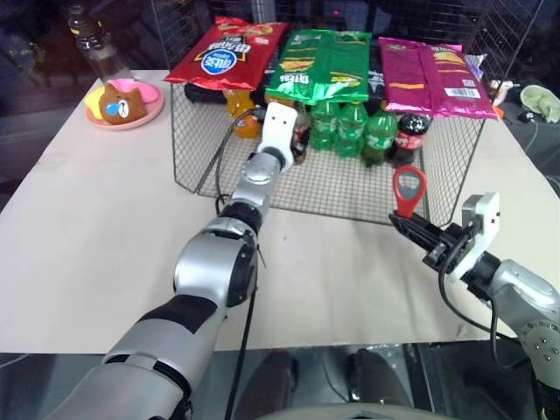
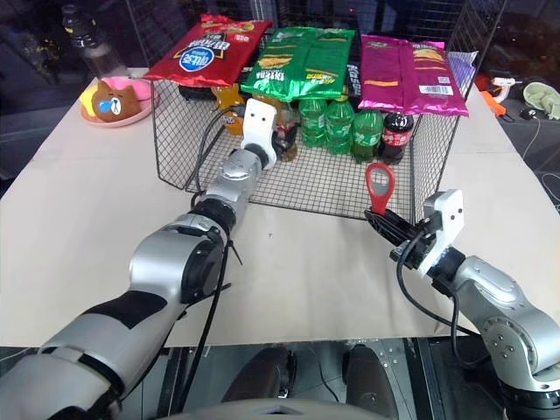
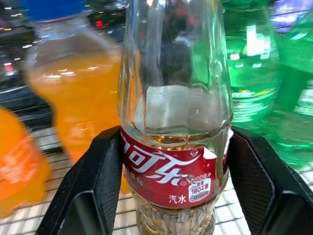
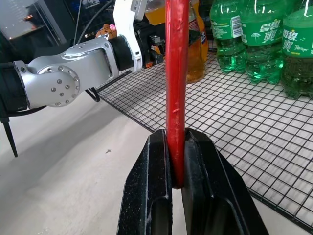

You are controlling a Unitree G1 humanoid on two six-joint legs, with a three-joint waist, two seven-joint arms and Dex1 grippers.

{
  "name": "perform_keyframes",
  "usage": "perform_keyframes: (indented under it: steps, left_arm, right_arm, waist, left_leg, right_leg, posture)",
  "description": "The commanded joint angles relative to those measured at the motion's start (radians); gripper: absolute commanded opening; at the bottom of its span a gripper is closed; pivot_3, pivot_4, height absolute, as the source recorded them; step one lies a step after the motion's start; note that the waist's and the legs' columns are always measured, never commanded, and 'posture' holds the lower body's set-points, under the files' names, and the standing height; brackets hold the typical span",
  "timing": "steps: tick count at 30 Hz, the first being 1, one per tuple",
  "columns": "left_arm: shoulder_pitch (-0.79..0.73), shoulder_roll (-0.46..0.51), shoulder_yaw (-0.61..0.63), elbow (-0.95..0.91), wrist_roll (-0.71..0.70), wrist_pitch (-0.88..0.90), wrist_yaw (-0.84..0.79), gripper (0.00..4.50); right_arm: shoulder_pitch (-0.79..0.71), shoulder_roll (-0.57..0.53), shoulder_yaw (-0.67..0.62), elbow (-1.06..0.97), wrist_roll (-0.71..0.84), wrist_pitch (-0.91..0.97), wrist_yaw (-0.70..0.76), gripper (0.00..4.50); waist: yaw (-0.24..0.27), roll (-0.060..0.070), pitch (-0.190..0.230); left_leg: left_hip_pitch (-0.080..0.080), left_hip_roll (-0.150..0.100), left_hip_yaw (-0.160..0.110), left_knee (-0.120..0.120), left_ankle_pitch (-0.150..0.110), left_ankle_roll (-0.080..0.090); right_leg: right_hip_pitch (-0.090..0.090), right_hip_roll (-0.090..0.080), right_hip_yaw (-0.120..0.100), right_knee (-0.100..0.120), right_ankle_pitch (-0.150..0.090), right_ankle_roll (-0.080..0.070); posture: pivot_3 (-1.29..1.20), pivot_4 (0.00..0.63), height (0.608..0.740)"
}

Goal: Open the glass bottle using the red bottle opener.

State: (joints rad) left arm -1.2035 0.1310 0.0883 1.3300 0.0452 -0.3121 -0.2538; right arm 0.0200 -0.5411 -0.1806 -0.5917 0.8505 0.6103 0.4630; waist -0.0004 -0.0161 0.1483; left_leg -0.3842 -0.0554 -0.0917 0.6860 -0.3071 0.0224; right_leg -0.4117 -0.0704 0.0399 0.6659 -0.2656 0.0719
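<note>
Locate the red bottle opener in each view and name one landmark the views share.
Left eye: red bottle opener upright, right of centre.
Right eye: opener upright, right of centre.
Left wrist: not in it.
Right wrist: opener's red edge rises up the centre.
Shared landmark: green bottles on the wire rack.

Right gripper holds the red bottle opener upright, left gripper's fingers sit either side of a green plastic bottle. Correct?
Not quite. The right gripper does hold the red bottle opener upright, but the left gripper brackets the glass bottle, not a green one; see the left wrist view.
</note>
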Motion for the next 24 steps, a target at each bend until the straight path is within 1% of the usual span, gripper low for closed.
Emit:
perform_keyframes:
  steps: [1, 4, 7, 10, 13, 16, 19, 22, 24]
  left_arm:
    - [0.036, 0.001, -0.014, -0.105, -0.012, -0.057, -0.103, 2.55]
    - [0.137, 0.003, -0.041, -0.249, -0.033, -0.049, -0.223, 2.55]
    - [0.307, 0.006, -0.075, -0.539, -0.102, 0.059, -0.368, 2.55]
    - [0.494, 0.039, -0.128, -0.912, -0.218, 0.21, -0.519, 2.55]
    - [0.602, 0.073, -0.139, -1.174, -0.33, 0.387, -0.572, 2.55]
    - [0.665, 0.121, -0.15, -1.339, -0.38, 0.525, -0.589, 2.55]
    - [0.717, 0.18, -0.171, -1.467, -0.41, 0.616, -0.614, 2.55]
    - [0.777, 0.222, -0.192, -1.547, -0.441, 0.675, -0.64, 2.55]
    - [0.809, 0.242, -0.21, -1.562, -0.426, 0.668, -0.652, 2.55]
  right_arm:
    - [-0.001, 0.0, -0.013, -0.042, 0.0, -0.013, 0.0, 0.0]
    - [-0.01, 0.001, -0.008, -0.04, -0.008, -0.012, -0.003, 0.0]
    - [-0.023, -0.009, -0.006, -0.042, -0.019, -0.01, -0.002, 0.0]
    - [-0.039, -0.015, -0.017, -0.029, -0.016, -0.007, 0.001, 0.0]
    - [-0.048, -0.021, -0.019, -0.013, -0.024, -0.01, 0.011, 0.0]
    - [-0.063, -0.021, -0.021, 0.002, -0.03, -0.013, 0.015, 0.0]
    - [-0.073, -0.019, -0.024, 0.011, -0.034, -0.015, 0.017, 0.0]
    - [-0.076, -0.018, -0.025, 0.014, -0.039, -0.017, 0.018, 0.0]
    - [-0.079, -0.017, -0.025, 0.019, -0.044, -0.019, 0.02, 0.0]
  waist:
    - [-0.004, 0.0, 0.0]
    - [-0.012, 0.001, 0.0]
    - [-0.016, 0.001, -0.001]
    - [-0.018, 0.002, -0.001]
    - [-0.016, 0.002, -0.001]
    - [-0.013, 0.002, -0.001]
    - [-0.013, 0.002, -0.001]
    - [-0.013, 0.002, -0.001]
    - [-0.013, 0.002, -0.001]
  left_leg:
    - [0.0, 0.0, 0.0, 0.0, 0.0, 0.0]
    - [0.0, 0.0, 0.0, 0.0, 0.0, 0.0]
    - [0.001, 0.002, 0.001, 0.0, 0.0, 0.0]
    - [0.001, 0.004, 0.001, 0.0, 0.0, 0.0]
    - [0.001, 0.006, 0.002, 0.0, 0.0, 0.0]
    - [0.001, 0.006, 0.002, 0.002, 0.0, 0.0]
    - [0.002, 0.005, 0.002, 0.002, 0.0, 0.0]
    - [0.002, 0.005, 0.002, 0.002, 0.0, 0.0]
    - [0.002, 0.005, 0.002, 0.002, 0.0, 0.0]
  right_leg:
    - [0.0, 0.0, 0.0, 0.0, 0.0, 0.0]
    - [0.0, 0.0, 0.001, 0.0, 0.0, 0.0]
    - [0.0, 0.0, 0.001, 0.001, 0.0, 0.0]
    - [-0.001, 0.0, 0.002, 0.002, 0.0, 0.0]
    - [-0.001, 0.0, 0.003, 0.002, 0.0, 0.0]
    - [-0.001, 0.0, 0.003, 0.004, 0.0, 0.0]
    - [0.0, 0.0, 0.003, 0.005, 0.0, 0.0]
    - [0.0, 0.0, 0.004, 0.005, 0.0, 0.0]
    - [0.0, 0.0, 0.003, 0.005, 0.0, 0.0]
  posture:
    - [0.0, 0.15, 0.74]
    - [0.0, 0.15, 0.74]
    - [0.0, 0.15, 0.74]
    - [0.0, 0.15, 0.74]
    - [0.0, 0.15, 0.74]
    - [0.0, 0.15, 0.74]
    - [0.0, 0.15, 0.74]
    - [0.0, 0.15, 0.74]
    - [0.0, 0.15, 0.74]
